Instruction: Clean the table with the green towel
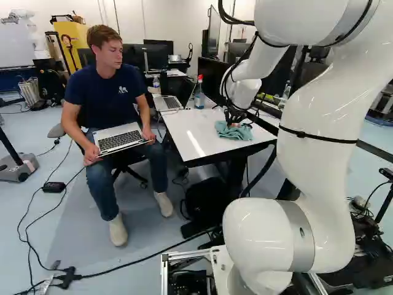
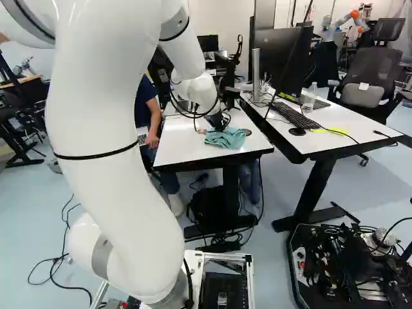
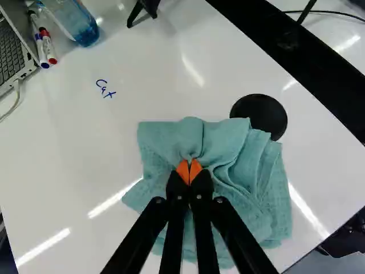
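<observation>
The gripper [image 1: 234,117] is down at the tabletop, over the green towel [image 1: 241,131] on the white table [image 1: 184,132]. In the wrist view, the gripper [image 3: 189,165] is shut on the towel [image 3: 245,194], its orange pads pinching a fold of the cloth. Creased and bunched, the towel spreads under and around the fingers. Small blue handwriting [image 3: 106,89] marks the table ahead of the fingers and off to one side. The towel touches or partly overlaps a round black disc [image 3: 259,114].
A bottle [image 3: 80,25], markers [image 3: 45,45] and a laptop [image 3: 11,51] occupy the table's far part. Beside it stands a second desk [image 2: 335,132] with monitor and keyboard [image 2: 296,116]. A person sits at the table's left side in the left base view, holding another laptop [image 1: 121,140].
</observation>
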Tool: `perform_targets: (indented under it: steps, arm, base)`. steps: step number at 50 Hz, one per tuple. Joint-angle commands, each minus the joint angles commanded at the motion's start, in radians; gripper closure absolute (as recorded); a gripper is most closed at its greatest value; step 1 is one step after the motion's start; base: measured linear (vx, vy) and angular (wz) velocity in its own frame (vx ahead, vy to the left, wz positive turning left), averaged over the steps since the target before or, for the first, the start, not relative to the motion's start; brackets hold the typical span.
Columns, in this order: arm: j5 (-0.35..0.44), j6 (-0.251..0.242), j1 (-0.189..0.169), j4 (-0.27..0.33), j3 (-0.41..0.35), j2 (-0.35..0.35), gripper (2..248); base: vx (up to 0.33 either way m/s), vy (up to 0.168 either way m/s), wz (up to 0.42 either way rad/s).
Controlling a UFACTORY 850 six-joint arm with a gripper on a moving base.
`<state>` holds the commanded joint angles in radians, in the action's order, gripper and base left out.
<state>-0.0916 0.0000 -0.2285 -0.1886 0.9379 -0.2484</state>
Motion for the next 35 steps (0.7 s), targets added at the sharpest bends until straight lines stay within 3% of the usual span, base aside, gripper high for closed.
perform_targets:
  steps: [21, 35]
  arm:
    - [0.000, 0.000, -0.057, 0.000, 0.057, -0.048, 228]
    - [0.000, 0.000, -0.061, 0.000, 0.132, -0.108, 228]
  base:
    - [0.000, 0.000, 0.000]
    - [0.000, 0.000, 0.000]
